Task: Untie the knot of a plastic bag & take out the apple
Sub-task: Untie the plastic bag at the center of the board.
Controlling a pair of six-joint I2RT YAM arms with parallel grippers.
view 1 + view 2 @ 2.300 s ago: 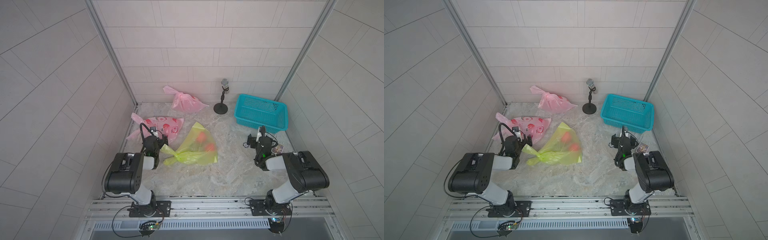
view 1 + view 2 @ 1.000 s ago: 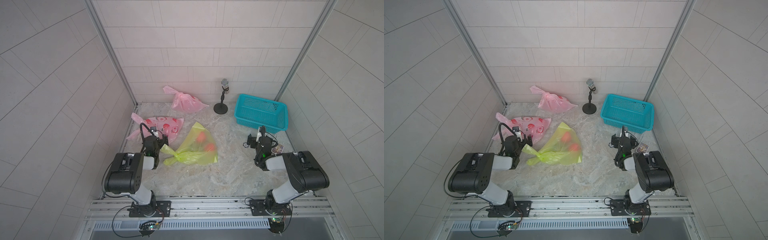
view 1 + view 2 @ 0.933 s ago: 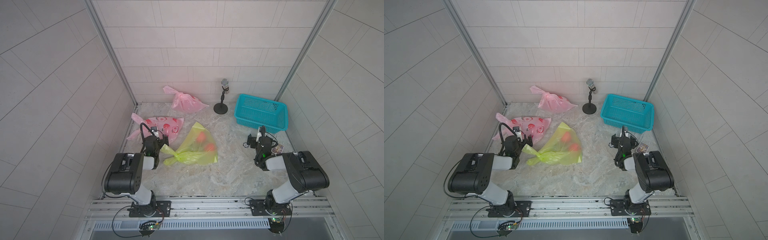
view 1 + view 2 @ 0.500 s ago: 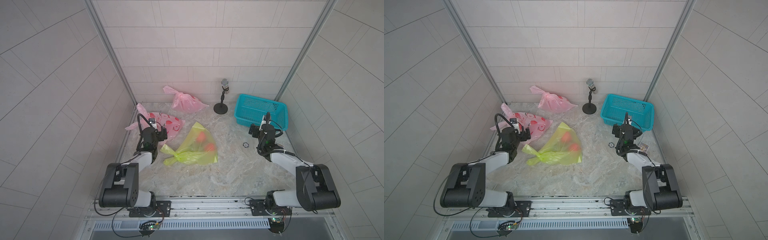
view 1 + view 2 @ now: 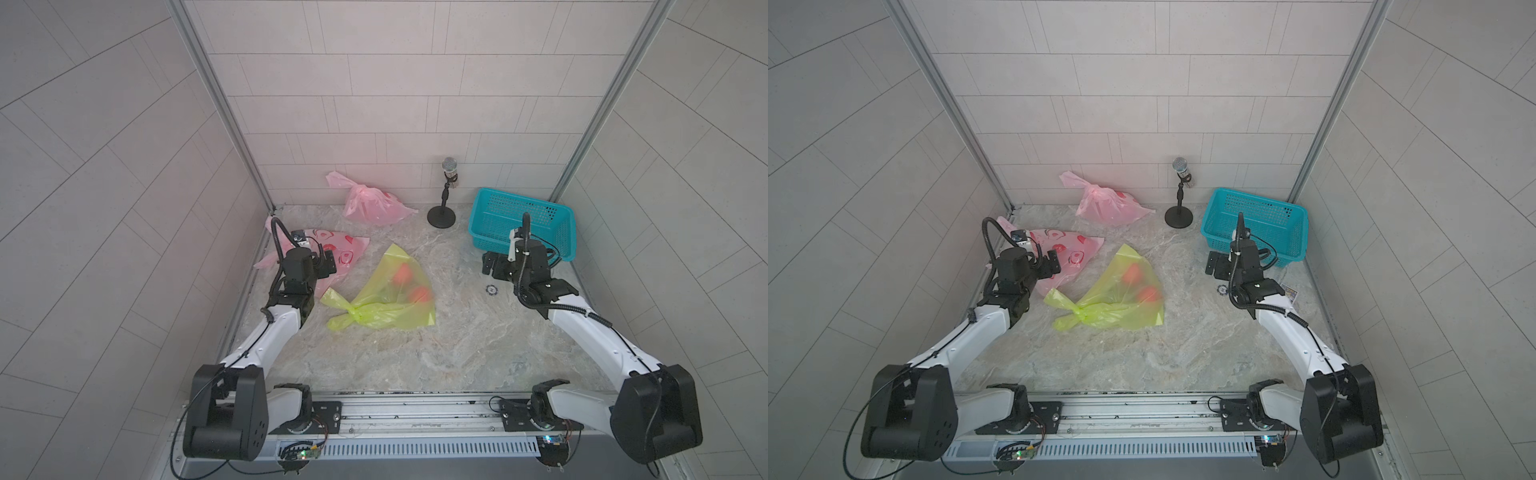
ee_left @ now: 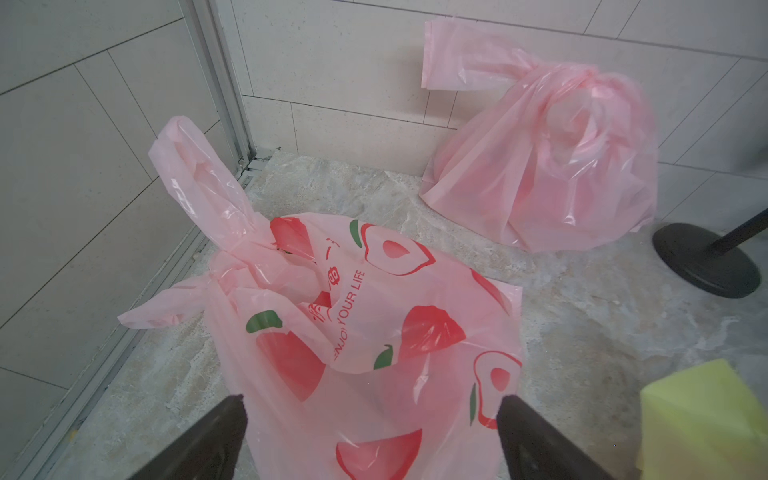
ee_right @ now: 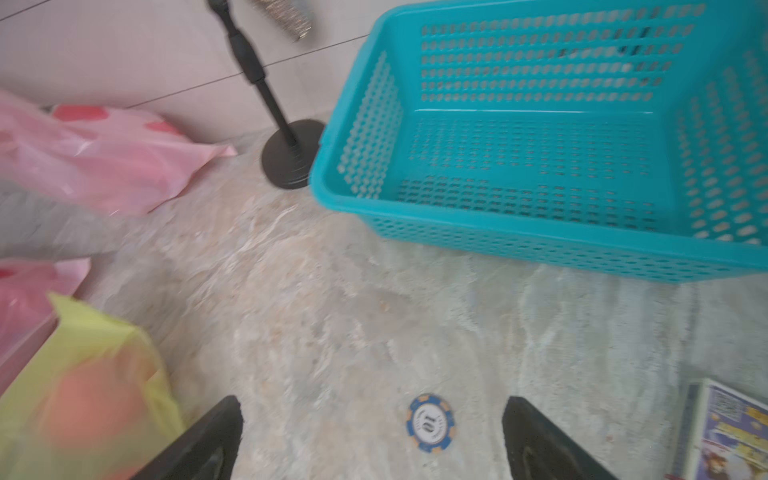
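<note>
Yellow plastic bag [image 5: 390, 299], reddish fruit visible inside, is shown centre-left on the table [image 5: 415, 357] with its knot [image 5: 355, 311] still tied and nothing removed, while the left gripper [image 5: 328, 263], over a printed pink bag [image 6: 374, 324], and the right gripper [image 5: 491, 266], near the basket [image 5: 476, 210], are held wide open and empty.

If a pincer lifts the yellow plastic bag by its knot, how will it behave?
The thin yellow translucent plastic bag lies flat and creased, so it will probably sag and fold. The two round orange-red fruits inside would likely roll to the lowest part and swing. The bunched knot may give firmer hold.
</note>
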